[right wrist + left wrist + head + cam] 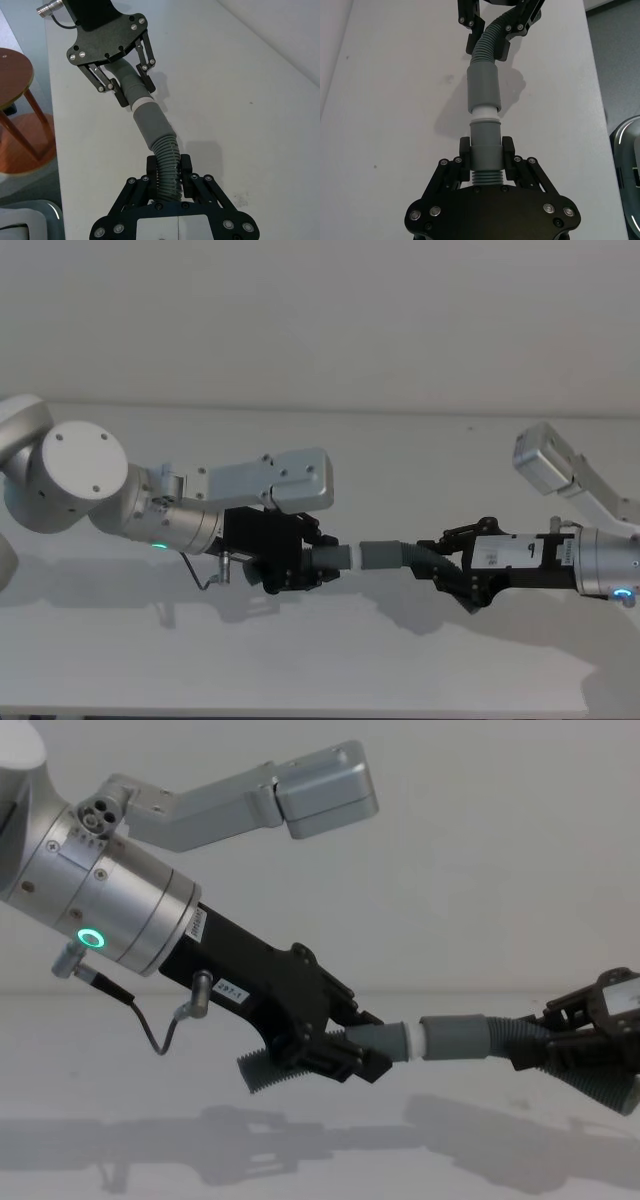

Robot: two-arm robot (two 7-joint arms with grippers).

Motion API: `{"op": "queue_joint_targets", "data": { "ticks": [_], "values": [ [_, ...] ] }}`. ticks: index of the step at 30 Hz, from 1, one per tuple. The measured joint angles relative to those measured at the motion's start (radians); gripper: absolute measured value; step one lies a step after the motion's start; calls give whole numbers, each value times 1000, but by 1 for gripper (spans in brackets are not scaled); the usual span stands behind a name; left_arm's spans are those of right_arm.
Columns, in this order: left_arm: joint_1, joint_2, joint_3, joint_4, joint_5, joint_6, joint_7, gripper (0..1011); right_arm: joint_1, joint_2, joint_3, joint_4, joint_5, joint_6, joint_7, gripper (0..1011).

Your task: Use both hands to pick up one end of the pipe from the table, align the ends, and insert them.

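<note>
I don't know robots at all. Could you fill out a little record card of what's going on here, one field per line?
Left end effector: shut on the spigot piece
Right end effector: shut on the socket piece
Joint: white tip partly inside the socket cuff, a white band showing
Height: both pieces held above the table
Alignment: roughly in line

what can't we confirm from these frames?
- Insertion depth: the white spigot enters the socket cuff; its tip is hidden inside the cuff in every view.
- Left piece's ribbed tail: left wrist view, hidden behind the left gripper; the chest view shows it.
- Right gripper: chest view, cut off by the right edge.
</note>
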Motion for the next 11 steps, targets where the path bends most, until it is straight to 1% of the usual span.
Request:
{"op": "queue_joint_targets", "data": {
  "ticks": [11],
  "values": [
    [-7, -1, 6, 7, -2, 2, -3, 365, 4, -1, -3, 3, 2, 1, -2, 274]
  ]
}}
